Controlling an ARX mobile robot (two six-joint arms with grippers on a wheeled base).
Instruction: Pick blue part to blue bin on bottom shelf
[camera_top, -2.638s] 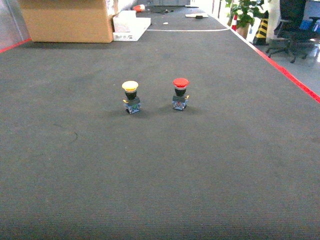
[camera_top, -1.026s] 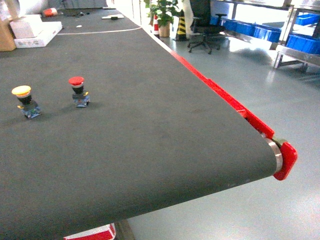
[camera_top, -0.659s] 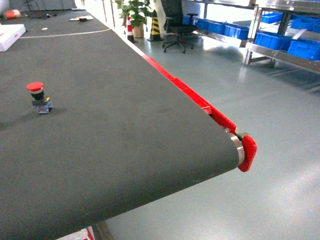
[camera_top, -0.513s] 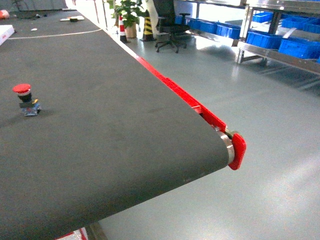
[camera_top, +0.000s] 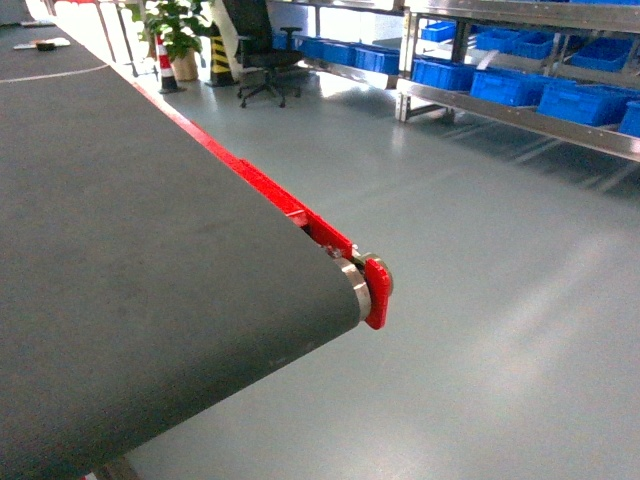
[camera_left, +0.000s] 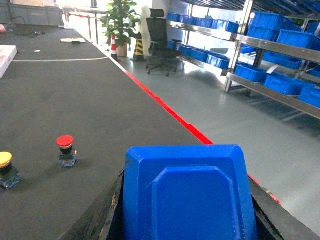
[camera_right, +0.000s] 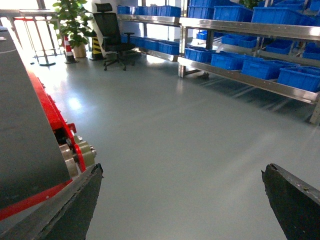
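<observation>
Left gripper (camera_left: 187, 220) clamped on glossy blue plastic part (camera_left: 187, 195); right gripper (camera_right: 182, 200) jaws apart, empty. Keep the clamp firm toward blue bins on stainless bottom shelf (camera_right: 250, 80), beyond the black conveyor belt (camera_top: 120, 250).

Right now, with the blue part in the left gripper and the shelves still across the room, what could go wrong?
1. The blue part fills the left gripper and blocks much of that wrist view, so a slipping grasp could go unnoticed.
2. The conveyor's red end cap juts out at the belt corner; turning tightly might clip it.
3. The blue bins on the bottom shelf sit close together under an upper shelf, so reaching in could be tight.
</observation>
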